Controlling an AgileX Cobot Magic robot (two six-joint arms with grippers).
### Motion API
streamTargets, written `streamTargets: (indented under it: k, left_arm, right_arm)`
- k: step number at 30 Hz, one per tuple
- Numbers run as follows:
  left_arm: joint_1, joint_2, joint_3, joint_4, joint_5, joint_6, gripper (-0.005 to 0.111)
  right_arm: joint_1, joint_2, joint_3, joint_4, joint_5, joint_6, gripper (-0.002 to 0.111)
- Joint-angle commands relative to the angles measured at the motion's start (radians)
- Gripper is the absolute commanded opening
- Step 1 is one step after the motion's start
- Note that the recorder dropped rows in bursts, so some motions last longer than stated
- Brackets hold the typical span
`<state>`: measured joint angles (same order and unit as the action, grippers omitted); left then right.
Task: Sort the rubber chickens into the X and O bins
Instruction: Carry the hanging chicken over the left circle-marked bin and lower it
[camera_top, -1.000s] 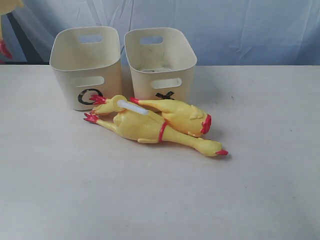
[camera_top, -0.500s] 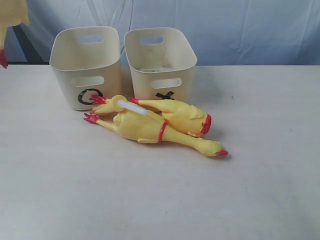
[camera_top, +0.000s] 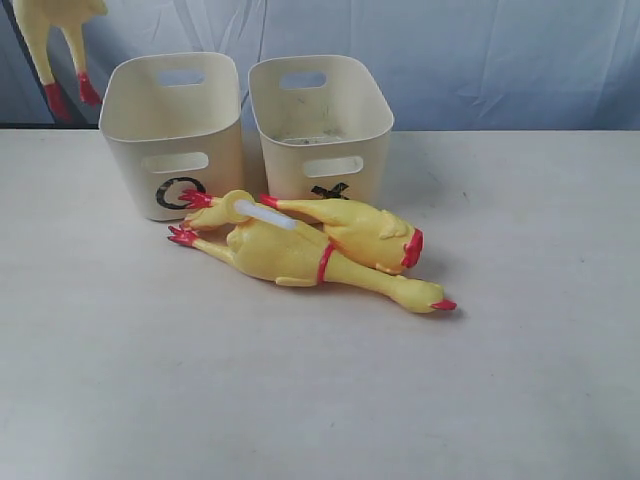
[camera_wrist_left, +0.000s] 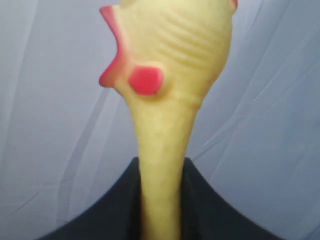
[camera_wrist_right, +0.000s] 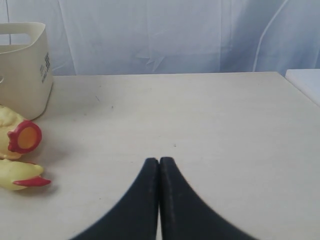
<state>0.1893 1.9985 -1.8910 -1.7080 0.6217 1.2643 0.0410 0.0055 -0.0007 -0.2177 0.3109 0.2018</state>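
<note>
Two yellow rubber chickens lie side by side on the table, the front one (camera_top: 290, 255) with its beak pointing right and the back one (camera_top: 360, 230) up against the X bin (camera_top: 330, 140). The O bin (camera_top: 175, 150) stands to the left of the X bin. A third chicken (camera_top: 55, 25) hangs in the air at the top left, left of the O bin, red feet down. My left gripper (camera_wrist_left: 160, 172) is shut on that chicken (camera_wrist_left: 175, 50) at the neck. My right gripper (camera_wrist_right: 159, 161) is shut and empty, low over bare table to the right of the chickens (camera_wrist_right: 17, 175).
A pale curtain backs the table. One bin (camera_wrist_right: 25, 70) shows at the edge of the right wrist view. A white ledge (camera_wrist_right: 305, 82) sits past the table's far corner.
The hanging chicken has swung right into fuller view at the top left, both legs and red feet now showing. The chickens on the table and the bins have not moved.
</note>
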Motion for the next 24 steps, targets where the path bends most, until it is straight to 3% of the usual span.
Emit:
streamTargets:
  k: [1,13,24]
  left_arm:
    - [0.004,0.029,-0.03,-0.036,0.023,0.013,0.0]
    - [0.004,0.073,-0.162,-0.036,0.006,-0.045,0.0]
    - [-0.063,0.159,-0.207,-0.036,-0.008,-0.078,0.0]
  right_arm:
    - [0.001,-0.005,0.001,0.003,-0.006,-0.001,-0.001]
    - [0.001,-0.005,0.001,0.003,-0.006,-0.001,-0.001]
    - [0.001,-0.005,0.001,0.003,-0.006,-0.001,-0.001]
